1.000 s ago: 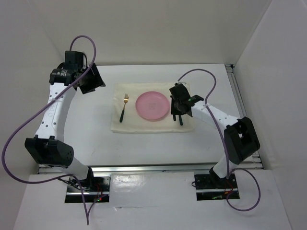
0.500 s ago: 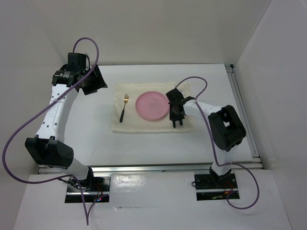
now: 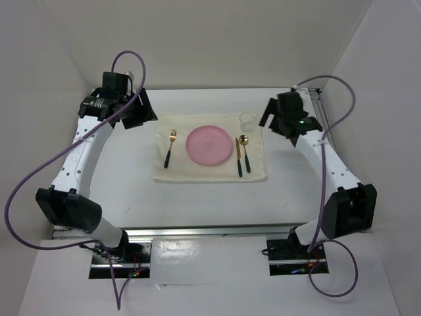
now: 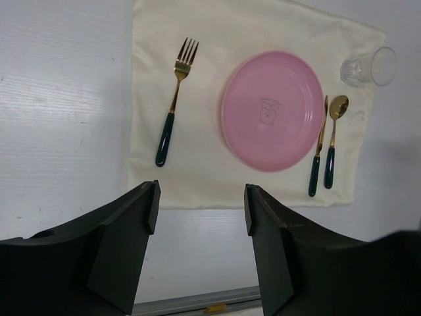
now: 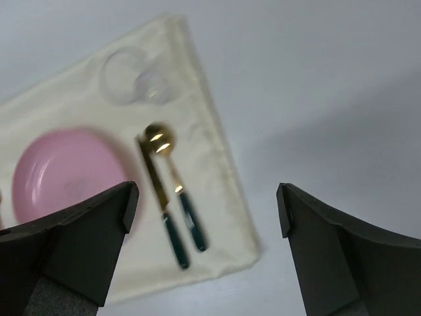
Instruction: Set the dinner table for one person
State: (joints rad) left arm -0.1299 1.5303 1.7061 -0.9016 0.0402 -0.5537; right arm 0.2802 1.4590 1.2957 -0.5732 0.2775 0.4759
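Worktop [image 3: 197,197]: the white dinner table spreads on all sides of the pink plate [image 3: 210,145]. It carries the cream mat [image 3: 210,176], and the plate sits at the mat's middle.
Left of the plate: a fork [image 3: 170,149], its tines pointing away from the arm bases.
Right of the plate: a knife [image 3: 238,158] just beside the rim, and a spoon [image 3: 245,151] beyond it, nearly touching the knife.
Behind and right of the plate: a glass [image 3: 247,121] at the mat's far corner.
Left jaws: spread apart, nothing between them, hovering off the mat to the plate's far left.
Right jaws: wide apart and empty, raised to the plate's right, near the glass.
Progress: the setting looks complete.
Risk: the glass is the nearest thing to the right jaws, so a low or sideways withdrawal could tip it. A brush on the cloth would skew the knife and spoon.
In the way: nothing lies between either arm and its base, only bare worktop.
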